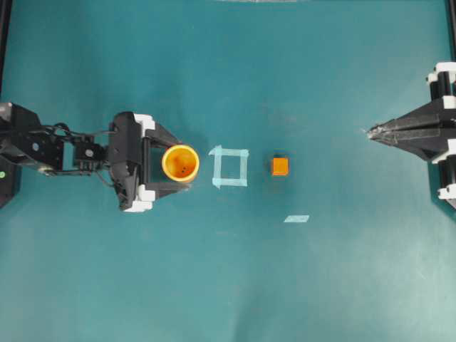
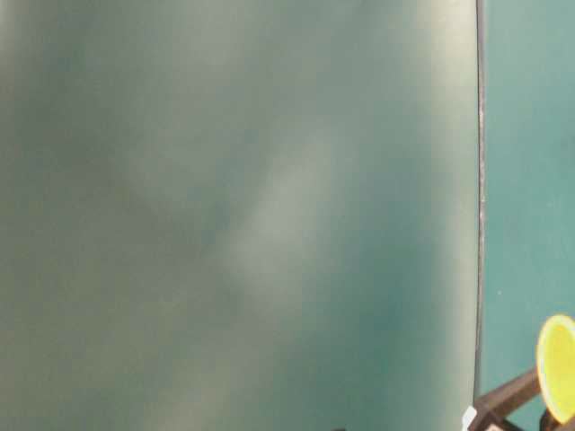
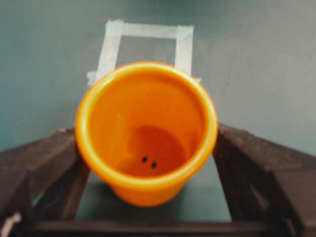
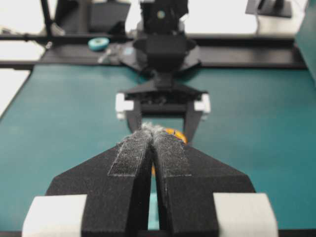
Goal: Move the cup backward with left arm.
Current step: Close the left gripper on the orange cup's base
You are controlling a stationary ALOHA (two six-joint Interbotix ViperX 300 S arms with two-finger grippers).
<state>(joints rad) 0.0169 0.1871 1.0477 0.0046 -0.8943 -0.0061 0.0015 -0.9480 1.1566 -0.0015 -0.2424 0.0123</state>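
The orange-yellow cup [image 1: 180,163] stands upright on the teal table, just left of a square of pale tape [image 1: 230,166]. My left gripper [image 1: 179,164] is open, one black finger on each side of the cup. In the left wrist view the cup [image 3: 146,133] fills the space between the fingers [image 3: 47,168], its rim close to both; two dark specks lie on its bottom. The table-level view catches only the cup's yellow rim [image 2: 559,368] at the lower right. My right gripper [image 1: 370,132] is shut to a point at the far right, holding nothing.
A small orange cube [image 1: 280,166] sits right of the tape square, and a loose strip of tape [image 1: 296,218] lies nearer the front. In the right wrist view the shut gripper [image 4: 150,129] points at the left arm [image 4: 163,49] across the table.
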